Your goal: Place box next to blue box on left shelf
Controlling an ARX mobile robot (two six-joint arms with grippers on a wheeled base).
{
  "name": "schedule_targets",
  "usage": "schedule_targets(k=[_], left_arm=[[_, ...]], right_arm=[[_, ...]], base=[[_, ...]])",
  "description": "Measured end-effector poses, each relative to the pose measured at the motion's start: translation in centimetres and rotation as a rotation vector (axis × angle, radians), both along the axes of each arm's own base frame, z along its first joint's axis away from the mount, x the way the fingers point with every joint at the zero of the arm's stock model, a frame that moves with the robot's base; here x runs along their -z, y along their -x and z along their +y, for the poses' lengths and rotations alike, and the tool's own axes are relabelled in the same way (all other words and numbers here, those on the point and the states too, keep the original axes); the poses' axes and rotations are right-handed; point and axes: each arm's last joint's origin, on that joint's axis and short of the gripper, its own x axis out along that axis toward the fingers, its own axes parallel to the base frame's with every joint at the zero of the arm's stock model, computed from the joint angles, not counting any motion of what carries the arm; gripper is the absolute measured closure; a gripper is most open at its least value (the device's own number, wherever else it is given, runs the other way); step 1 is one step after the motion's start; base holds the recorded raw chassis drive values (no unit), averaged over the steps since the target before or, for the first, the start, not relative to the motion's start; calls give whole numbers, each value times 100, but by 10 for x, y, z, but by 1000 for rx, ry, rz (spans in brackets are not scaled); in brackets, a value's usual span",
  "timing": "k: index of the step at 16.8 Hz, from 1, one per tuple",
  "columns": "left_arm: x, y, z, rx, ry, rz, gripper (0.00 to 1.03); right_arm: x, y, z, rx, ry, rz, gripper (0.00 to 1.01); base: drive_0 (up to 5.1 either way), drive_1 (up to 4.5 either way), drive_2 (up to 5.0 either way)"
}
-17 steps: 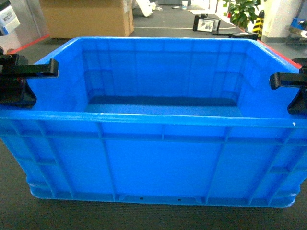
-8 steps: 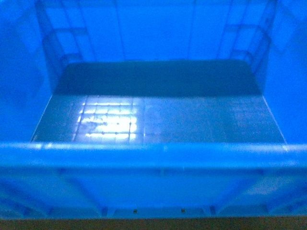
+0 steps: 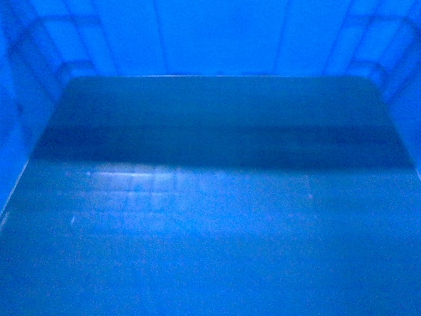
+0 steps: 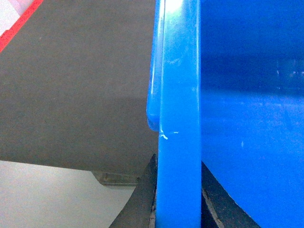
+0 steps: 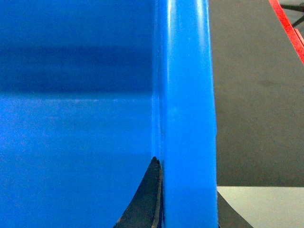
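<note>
The box [image 3: 210,197], a bright blue open-top crate, fills the whole head view; only its glossy floor and the ribbed far wall show there. In the left wrist view my left gripper [image 4: 178,160] is shut on the box's left rim [image 4: 178,95], one dark finger on each side of it. My right gripper [image 5: 186,175] is shut on the box's right rim [image 5: 187,95] in the same way, with one finger inside the wall and one outside. The other blue box and the left shelf are out of view. Neither gripper shows in the head view.
Dark grey floor [image 4: 71,71] lies below the box's left side, with a red stripe [image 4: 19,23] and a pale surface [image 4: 47,194] nearer me. On the right there is more grey floor [image 5: 251,95], a red stripe [image 5: 285,23] and a pale patch [image 5: 266,204].
The box has come up and closer to the head camera. A second ago its whole front and both grippers on the side rims showed; now only its inside fills the view.
</note>
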Motion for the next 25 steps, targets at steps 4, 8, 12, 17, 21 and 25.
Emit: schedule_targets(k=[4,8,12,17,21,25], left_arm=[[3,20,-9,27,4,-65,93],[0,23,-9,28,12,-92,93],[1,22,-10,25,12,-87,93],[1,23,-9,23,10,-87,93],[1,23,-9,23,10,-87,93],[1,23,-9,25,11,-86,93]], right_arm=[[-3,21,-6,28,19,-73,92],[-7,22,-7,29,27,-98,92],[-6,21,-6,28,27,-91,92],[-5,21,-6,28,28,-90,92],[-6,21,-6,29,28,-91,92],[-5,21,-6,29,29,-90,92]], base=[[0,0,0],[0,0,0],[0,0,0],[0,0,0],[0,0,0],[0,0,0]])
